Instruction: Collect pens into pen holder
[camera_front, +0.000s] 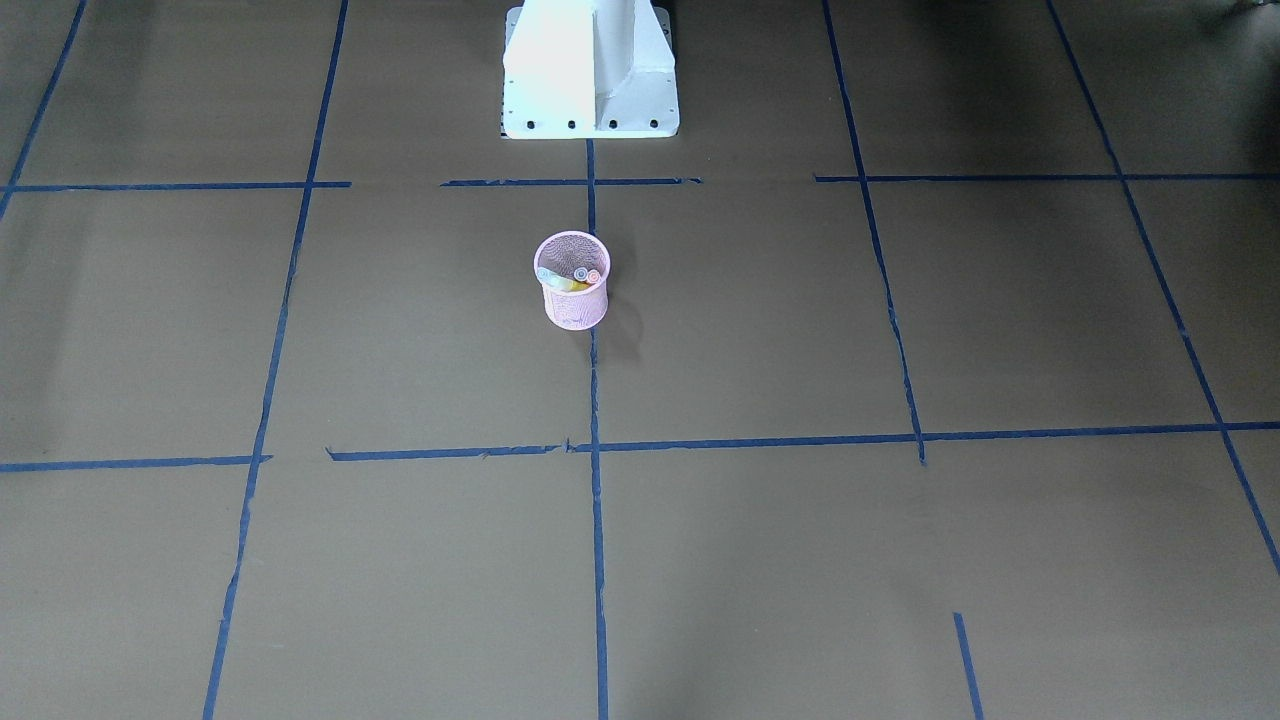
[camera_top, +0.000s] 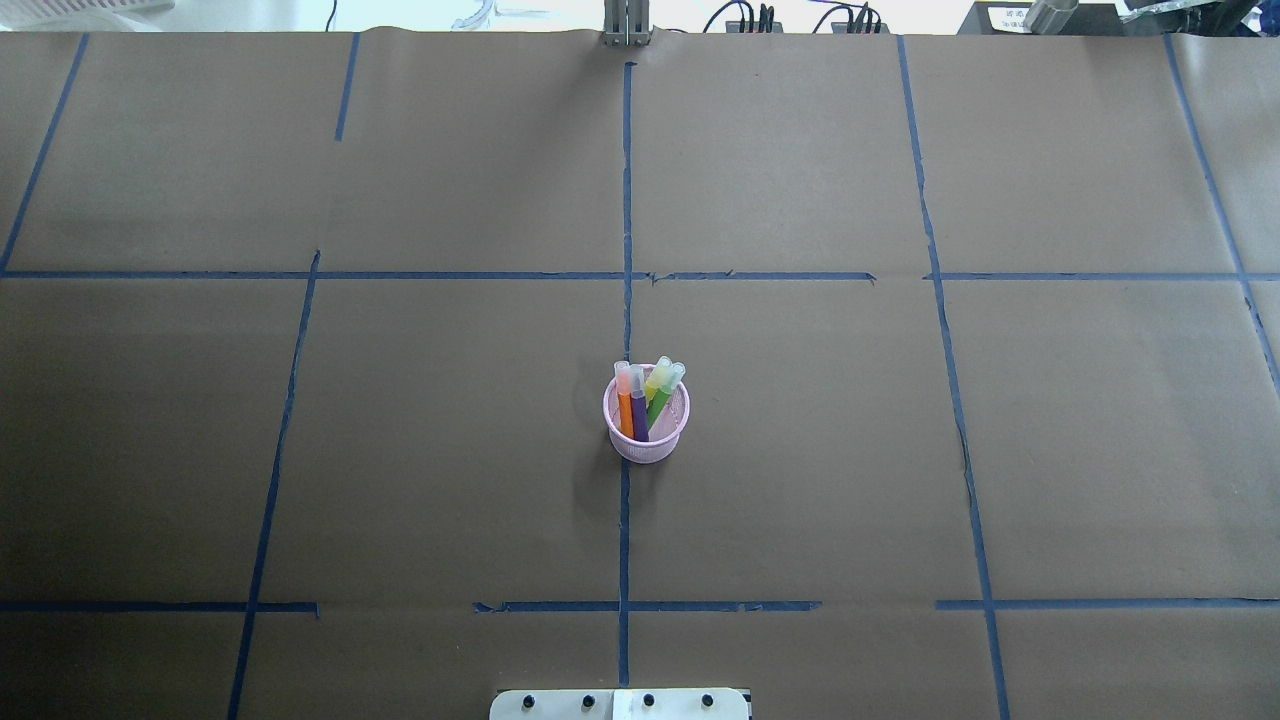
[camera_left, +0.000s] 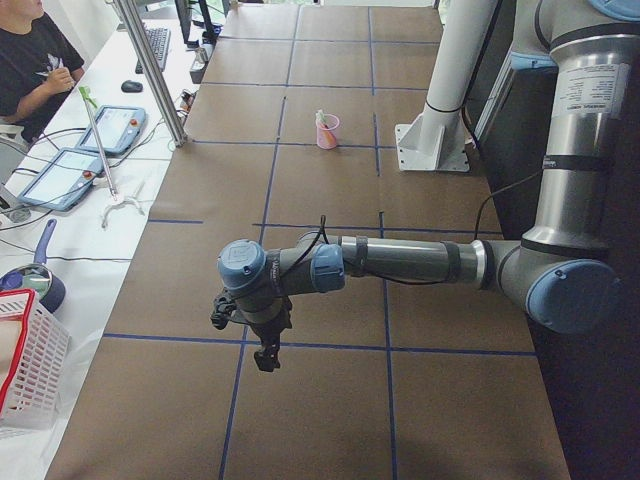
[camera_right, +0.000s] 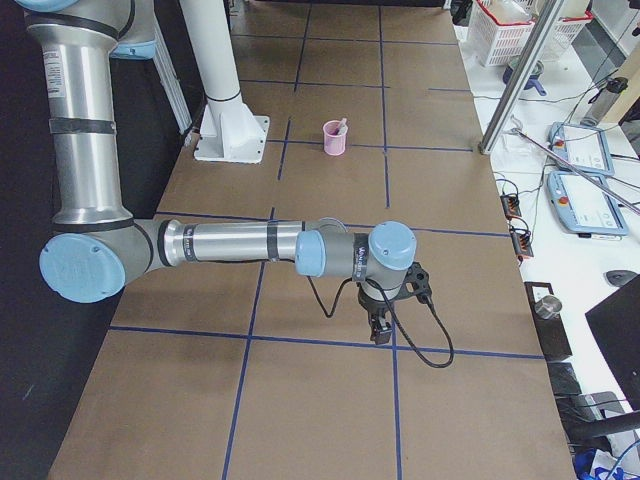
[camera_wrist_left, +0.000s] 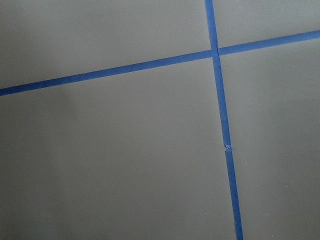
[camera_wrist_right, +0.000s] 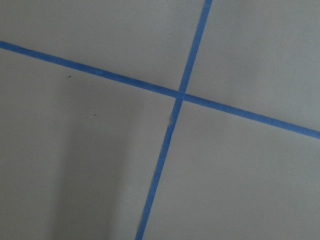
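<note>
The pink mesh pen holder (camera_top: 648, 446) stands upright at the table's middle on a blue tape line. It also shows in the front view (camera_front: 572, 304), the left view (camera_left: 328, 134) and the right view (camera_right: 334, 142). The orange pen (camera_top: 626, 408), purple pen (camera_top: 640, 416) and green pen (camera_top: 659, 404) stand inside it, pale cap ends up. My left gripper (camera_left: 266, 356) hangs over the table's left end, far from the holder. My right gripper (camera_right: 381, 334) hangs over the right end. Both show only in the side views, so I cannot tell whether they are open or shut.
Brown paper with a blue tape grid (camera_top: 626, 200) covers the table. The robot's white base (camera_front: 590, 70) stands on the near side of the holder. Both wrist views show only paper and tape crossings (camera_wrist_left: 216, 52) (camera_wrist_right: 180, 95). An operator (camera_left: 35, 60) sits beyond the far edge, by tablets and a basket (camera_left: 25, 360).
</note>
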